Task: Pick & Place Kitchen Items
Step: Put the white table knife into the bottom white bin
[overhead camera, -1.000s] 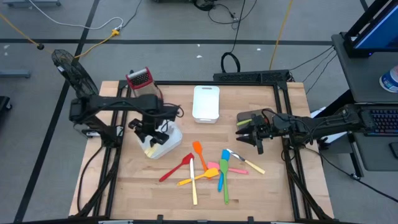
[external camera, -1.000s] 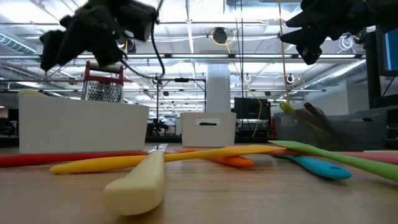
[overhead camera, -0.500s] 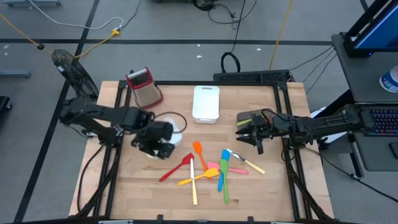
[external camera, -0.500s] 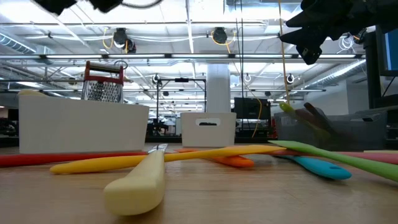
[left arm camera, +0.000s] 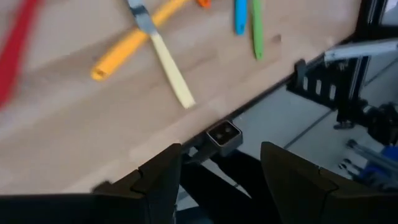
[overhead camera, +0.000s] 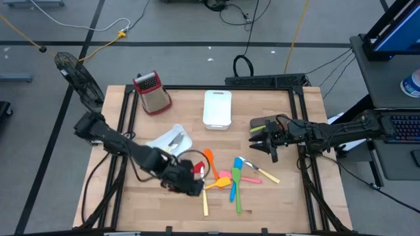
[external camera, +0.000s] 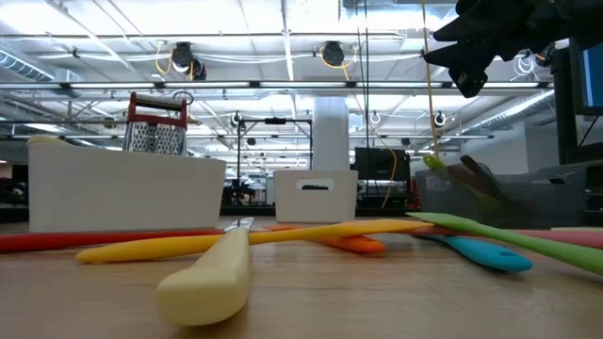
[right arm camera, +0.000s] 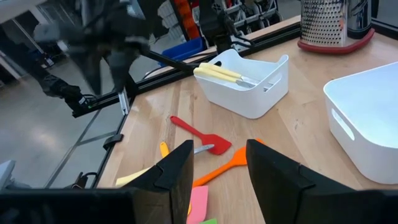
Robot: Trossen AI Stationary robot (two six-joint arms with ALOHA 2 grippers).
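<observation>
Utensils (overhead camera: 226, 178) lie mid-table, a bin (overhead camera: 217, 108) behind them, another bin (overhead camera: 170, 141) to their left.

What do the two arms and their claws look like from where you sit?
Both arms are dark, near-black jointed links with black cables looped alongside. The left claw shows two broad, angular dark fingers. The right claw has the same wedge-shaped dark fingers, and from above a green item shows beside it, in the grey bin under the arm. No markings are readable.

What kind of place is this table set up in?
Most likely a robotics lab or industrial workshop. The wooden table sits on a bare floor crossed by cables, a computer keyboard stands beside it, and the low view shows an open ceiling with overhead lights.
</observation>
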